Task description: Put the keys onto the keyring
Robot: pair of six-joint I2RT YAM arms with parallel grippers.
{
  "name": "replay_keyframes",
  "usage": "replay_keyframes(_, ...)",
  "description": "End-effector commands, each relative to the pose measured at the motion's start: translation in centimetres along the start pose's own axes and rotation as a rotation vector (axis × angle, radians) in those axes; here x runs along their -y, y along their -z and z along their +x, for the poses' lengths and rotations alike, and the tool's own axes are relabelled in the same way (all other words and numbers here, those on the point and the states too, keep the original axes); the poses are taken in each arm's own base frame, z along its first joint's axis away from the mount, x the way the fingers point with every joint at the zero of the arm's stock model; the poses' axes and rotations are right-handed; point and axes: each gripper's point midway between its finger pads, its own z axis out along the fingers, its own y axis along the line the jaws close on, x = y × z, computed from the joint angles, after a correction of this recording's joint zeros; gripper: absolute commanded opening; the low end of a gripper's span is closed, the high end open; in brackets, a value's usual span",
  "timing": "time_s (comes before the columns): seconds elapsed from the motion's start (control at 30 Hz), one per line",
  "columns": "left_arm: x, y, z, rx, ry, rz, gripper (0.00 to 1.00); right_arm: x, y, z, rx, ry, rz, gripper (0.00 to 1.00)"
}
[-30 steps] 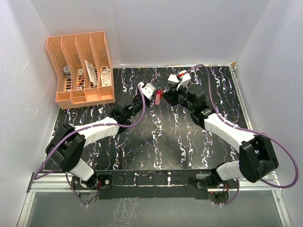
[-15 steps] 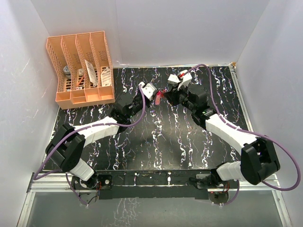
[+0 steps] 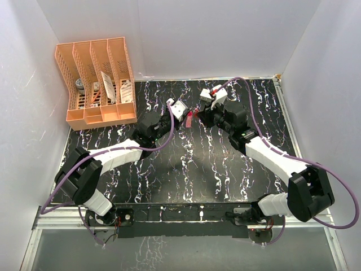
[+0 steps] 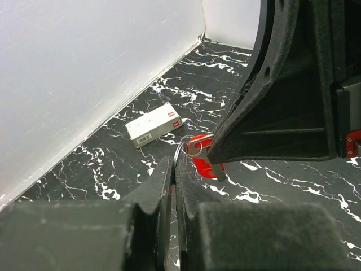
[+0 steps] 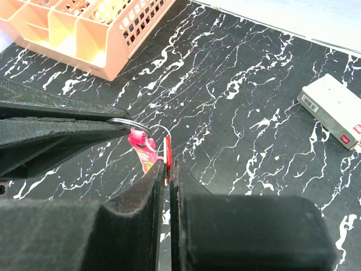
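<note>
Both grippers meet above the table's back middle. My left gripper (image 3: 185, 113) (image 4: 174, 164) is shut on the keyring (image 4: 179, 152), a thin metal ring. Its slim pink tag (image 5: 142, 148) hangs below the ring (image 5: 131, 122) in the right wrist view. My right gripper (image 3: 199, 113) (image 5: 168, 167) is shut on the red-headed key (image 5: 168, 153), held edge-on right beside the ring. In the left wrist view the red key (image 4: 203, 164) shows under the right finger, with a pale metal piece (image 4: 196, 148) on a small loop touching it. What that piece is I cannot tell.
A white rectangular box (image 4: 153, 125) (image 5: 333, 110) with red marks lies on the black marbled table (image 3: 186, 164) behind the grippers. An orange slotted rack (image 3: 96, 82) (image 5: 84, 28) stands at the back left. White walls close the back and both sides.
Both grippers stay shut. The right wrist has turned a little, and the ring and key have hardly moved.
</note>
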Motion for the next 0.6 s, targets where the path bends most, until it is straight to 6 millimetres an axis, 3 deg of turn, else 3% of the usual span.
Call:
replay_keyframes(0.0,-1.2,0.1,-1.4,0.048,0.002,-0.037,0.0,0.3,0.7,-4.7,0.105,0.077,0.029,0.0)
replay_keyframes(0.4,-1.8,0.0,-4.1,0.157,0.029,-0.056,0.0,-1.0,-0.5,-3.6,0.071,0.048,-0.055,0.0)
replay_keyframes(0.57,-1.6,-0.5,-4.3,0.168,0.037,-0.041,0.0,-1.3,-0.7,-3.3,0.06,0.045,-0.075,0.0)
